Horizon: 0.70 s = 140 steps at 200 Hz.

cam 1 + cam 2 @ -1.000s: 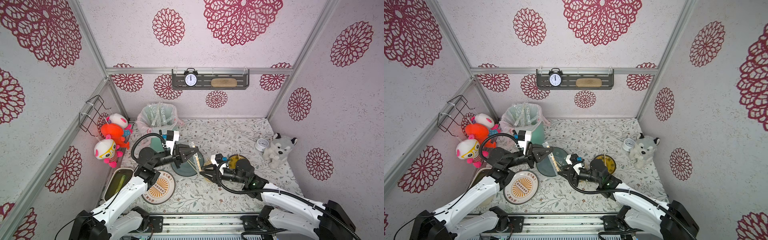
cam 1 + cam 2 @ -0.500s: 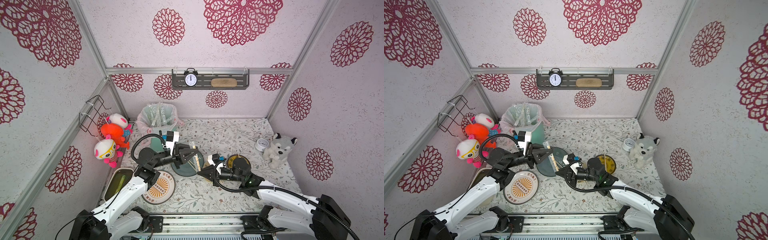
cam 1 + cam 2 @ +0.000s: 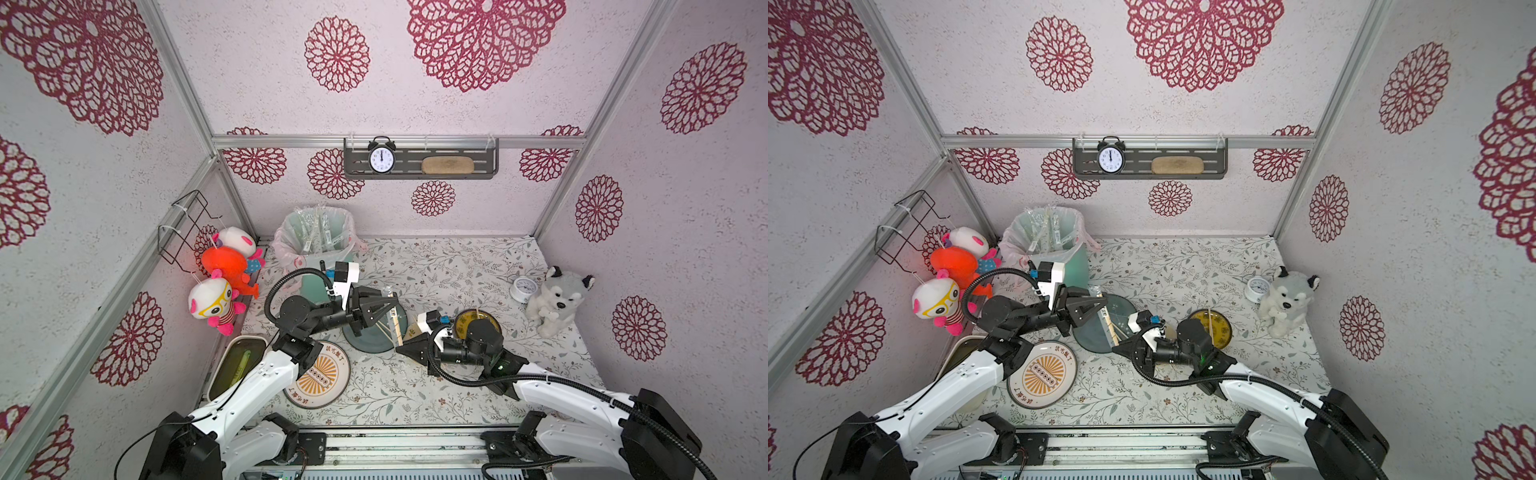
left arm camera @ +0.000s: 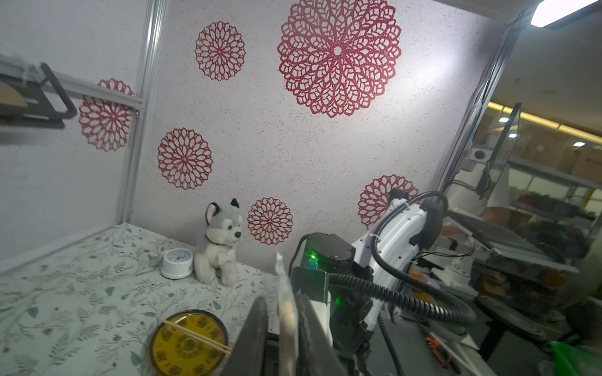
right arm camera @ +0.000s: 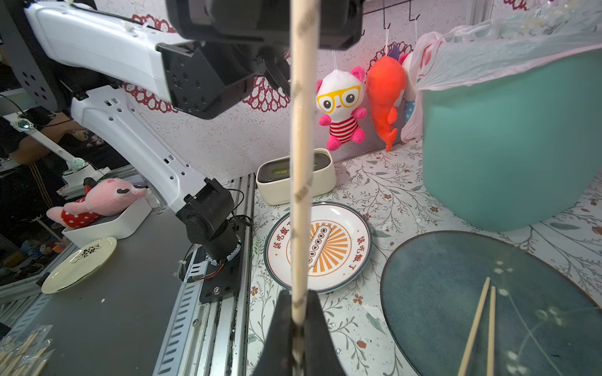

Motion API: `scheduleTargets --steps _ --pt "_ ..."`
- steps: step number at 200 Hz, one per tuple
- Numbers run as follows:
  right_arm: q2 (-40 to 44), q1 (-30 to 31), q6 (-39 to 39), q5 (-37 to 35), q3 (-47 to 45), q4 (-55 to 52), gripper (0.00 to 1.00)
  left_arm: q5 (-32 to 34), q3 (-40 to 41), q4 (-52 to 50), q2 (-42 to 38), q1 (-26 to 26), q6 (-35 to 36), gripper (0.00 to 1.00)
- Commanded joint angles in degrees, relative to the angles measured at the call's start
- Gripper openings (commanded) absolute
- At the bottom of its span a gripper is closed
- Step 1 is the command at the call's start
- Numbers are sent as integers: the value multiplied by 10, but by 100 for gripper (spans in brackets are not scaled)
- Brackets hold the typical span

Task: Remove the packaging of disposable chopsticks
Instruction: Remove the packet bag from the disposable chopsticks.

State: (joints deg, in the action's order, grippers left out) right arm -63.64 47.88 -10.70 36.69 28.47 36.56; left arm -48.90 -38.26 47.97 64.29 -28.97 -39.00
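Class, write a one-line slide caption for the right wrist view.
Right tool grips a wrapped chopstick pair; two bare chopsticks lie on the blue plate.

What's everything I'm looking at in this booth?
wrapped chopsticks: one pair, tan in clear plastic, between the grippers
bare chopsticks: two pairs, tan, on blue plate and yellow dish
striped plate: one, orange-white, front left
bin: one, teal, pink liner, back left, sleeves inside
hanging plushes: three, white, orange, white, left wall
husky: one, grey, right
clocks: two, black on shelf, white beside husky
box: one, cream, front left
left gripper, right gripper: black, shut on wrapped chopsticks
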Motion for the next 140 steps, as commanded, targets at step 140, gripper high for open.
scheduleTargets --steps 140 --pt "63 -4 37 8 38 38 0 115 164 109 80 -129 38 6"
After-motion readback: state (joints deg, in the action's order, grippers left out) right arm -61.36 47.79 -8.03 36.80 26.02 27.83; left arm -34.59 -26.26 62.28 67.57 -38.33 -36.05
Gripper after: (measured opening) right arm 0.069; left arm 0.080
